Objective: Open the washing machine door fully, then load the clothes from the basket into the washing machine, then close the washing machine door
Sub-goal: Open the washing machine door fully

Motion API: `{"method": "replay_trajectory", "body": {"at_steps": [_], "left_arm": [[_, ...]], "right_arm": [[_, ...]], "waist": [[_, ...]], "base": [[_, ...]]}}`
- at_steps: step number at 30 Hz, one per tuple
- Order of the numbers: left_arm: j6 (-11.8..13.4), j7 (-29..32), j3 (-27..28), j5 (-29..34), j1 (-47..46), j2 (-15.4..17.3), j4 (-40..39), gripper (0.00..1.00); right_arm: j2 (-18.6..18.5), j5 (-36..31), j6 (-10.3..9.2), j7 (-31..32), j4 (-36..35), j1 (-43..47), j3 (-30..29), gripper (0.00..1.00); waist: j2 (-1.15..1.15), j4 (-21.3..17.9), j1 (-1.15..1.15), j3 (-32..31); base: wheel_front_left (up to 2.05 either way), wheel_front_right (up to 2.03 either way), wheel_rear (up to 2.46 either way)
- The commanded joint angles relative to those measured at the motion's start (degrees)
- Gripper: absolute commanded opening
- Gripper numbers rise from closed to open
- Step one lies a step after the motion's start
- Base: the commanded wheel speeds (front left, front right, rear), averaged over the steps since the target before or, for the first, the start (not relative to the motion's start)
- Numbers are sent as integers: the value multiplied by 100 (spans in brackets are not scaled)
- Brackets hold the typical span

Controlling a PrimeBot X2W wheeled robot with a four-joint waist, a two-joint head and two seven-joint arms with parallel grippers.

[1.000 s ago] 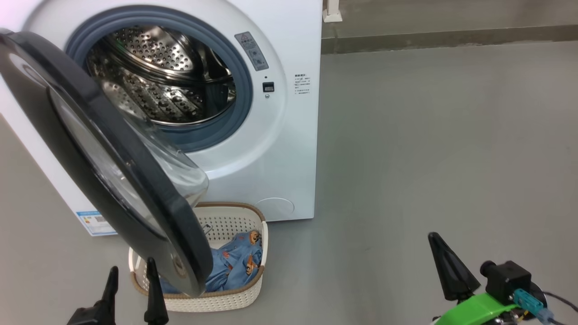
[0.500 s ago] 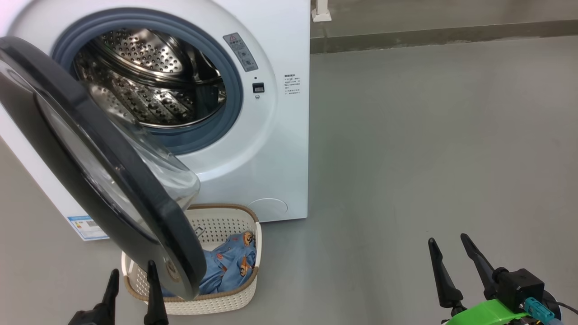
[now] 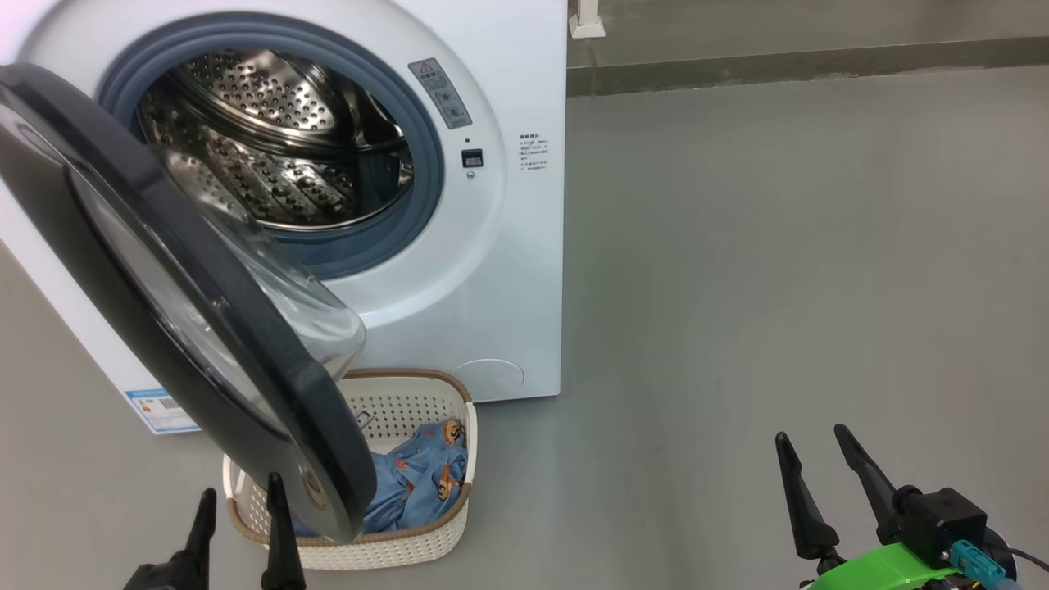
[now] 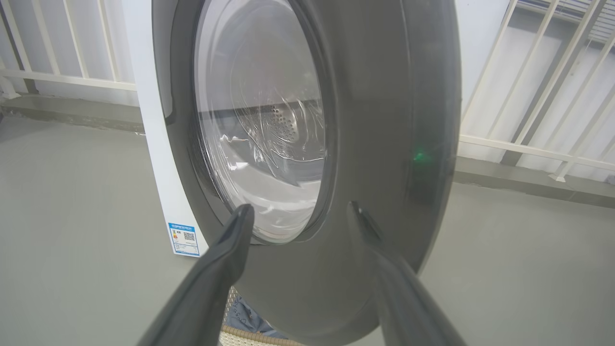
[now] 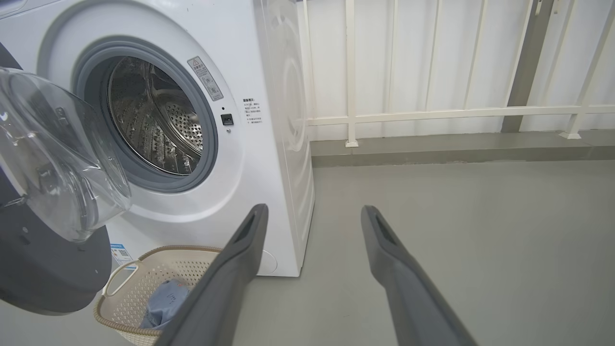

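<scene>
Clothes (image 3: 422, 479), light blue with little orange animals, lie in the cream basket (image 3: 393, 551) on the floor, right in front of the white washing machine (image 3: 508, 270). Its round black door (image 3: 324, 442) hangs open over the basket. Left tool (image 3: 239, 485) and right tool (image 3: 812, 434) are spread wide, holding nothing.

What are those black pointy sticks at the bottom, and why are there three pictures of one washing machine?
The sticks are a robot's fingers: its left gripper and right gripper, both open and holding nothing. One picture comes from a camera on its head; the other two come from cameras on its wrists, looking along the fingers. On the grey floor stands a white front-loading washing machine, its round black-rimmed glass door open. Below the door sits a cream perforated plastic basket with light-blue printed clothes inside.
</scene>
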Motion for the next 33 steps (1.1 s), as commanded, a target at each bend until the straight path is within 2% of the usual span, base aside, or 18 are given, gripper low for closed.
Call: {"method": "replay_trajectory", "body": {"at_steps": [1, 33], "left_arm": [[-33, -38, 194, 53, -127, 56, -160, 100], [-25, -38, 176, 69, -131, 56, -194, 100]], "right_arm": [[-8, 18, 16, -69, -141, -111, 155, 100], [-7, 41, 16, -69, -148, -126, 171, 100]], "waist": [[0, 1, 0, -1], [0, 26, 0, 42]], "base": [[0, 0, 0], [0, 0, 0]]}}
